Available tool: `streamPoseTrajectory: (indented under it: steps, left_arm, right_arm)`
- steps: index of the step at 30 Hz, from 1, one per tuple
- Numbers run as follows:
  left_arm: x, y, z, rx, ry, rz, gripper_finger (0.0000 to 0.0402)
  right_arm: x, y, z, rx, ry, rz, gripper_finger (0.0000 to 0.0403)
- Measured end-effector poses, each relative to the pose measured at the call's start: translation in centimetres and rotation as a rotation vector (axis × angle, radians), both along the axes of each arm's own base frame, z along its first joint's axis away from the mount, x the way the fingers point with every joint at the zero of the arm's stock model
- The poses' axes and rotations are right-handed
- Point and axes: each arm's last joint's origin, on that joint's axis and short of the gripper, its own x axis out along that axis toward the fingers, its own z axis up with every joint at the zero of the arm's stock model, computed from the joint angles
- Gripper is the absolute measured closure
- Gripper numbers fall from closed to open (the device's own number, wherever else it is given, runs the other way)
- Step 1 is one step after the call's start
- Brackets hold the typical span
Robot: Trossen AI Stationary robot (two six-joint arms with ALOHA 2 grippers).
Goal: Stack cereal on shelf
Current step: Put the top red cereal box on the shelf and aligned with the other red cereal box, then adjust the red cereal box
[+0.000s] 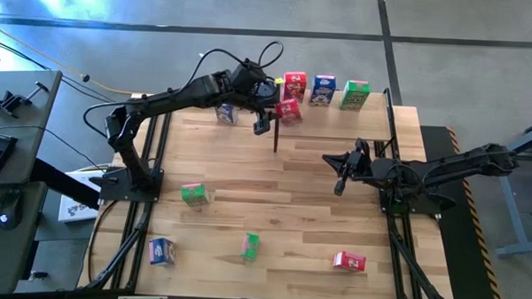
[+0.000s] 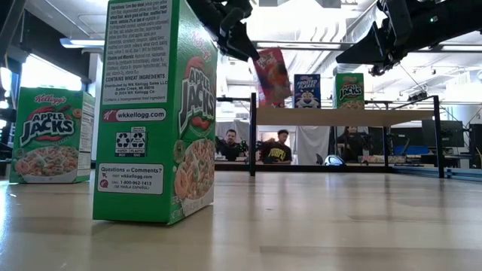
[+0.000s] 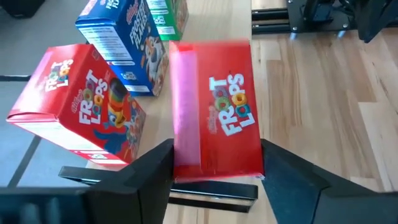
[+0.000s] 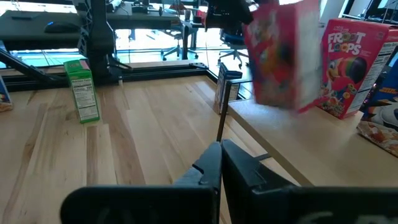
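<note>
Letting go of a red box (image 1: 289, 111) over the shelf (image 2: 346, 117) with the left gripper (image 1: 276, 101), fingers (image 3: 146, 171) opening on its two sides, tilted and off the board. Standing on the shelf in a row: another red box (image 1: 294, 84), a blue box (image 1: 322, 89), a green box (image 1: 355, 95); tilted box just in front of the standing red one, near the shelf's left end. Parked right gripper (image 1: 340, 174) mid-desk, right of centre, fingers (image 4: 205, 171) pressed together on nothing, pointed left across the desk. Scattered elsewhere on the desk (image 1: 291, 204): a blue box (image 1: 225, 113) behind the left arm near the far edge, a green box (image 1: 193, 194) on the left side, then along the near edge a blue box (image 1: 161, 251), a green box (image 1: 250, 246) and a red box (image 1: 349, 260), all well apart. Sitting beyond the desk in the low view, people (image 2: 276, 147), seen under the shelf.
</note>
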Motion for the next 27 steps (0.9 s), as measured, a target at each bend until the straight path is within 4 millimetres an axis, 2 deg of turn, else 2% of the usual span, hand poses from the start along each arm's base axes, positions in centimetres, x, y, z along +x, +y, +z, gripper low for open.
streamPoseTrajectory:
  steps: [5,11,15,19,21,24,27]
  left_arm:
    - [-0.1,0.1,-0.1,0.000,0.013,0.007,0.0167]
    - [-0.1,0.4,0.1,0.073,0.018,0.066,0.0168]
    - [-0.3,0.1,1.4,0.110,-0.007,0.071,0.0179]
    - [-1.5,-1.8,3.9,0.132,-0.082,0.043,0.0223]
    - [-2.2,-3.2,4.3,0.113,-0.101,0.015,0.0257]
    - [-2.4,-5.4,3.0,0.055,-0.151,-0.011,0.0314]
    - [-1.8,-7.2,-0.5,0.010,-0.220,0.027,0.0369]
  right_arm:
    - [0.0,0.0,0.0,0.000,0.000,0.000,0.0402]
    - [0.0,0.0,0.0,0.000,-0.001,0.000,0.0402]
    - [0.0,0.0,0.0,0.001,-0.002,-0.008,0.0402]
    - [0.0,0.0,0.0,-0.004,0.005,-0.015,0.0402]
    - [0.0,-0.1,-0.1,-0.006,0.006,-0.024,0.0402]
    - [-0.1,-0.1,-0.1,-0.017,0.019,-0.046,0.0402]
    - [-0.1,-0.2,-0.2,-0.022,0.023,-0.058,0.0402]
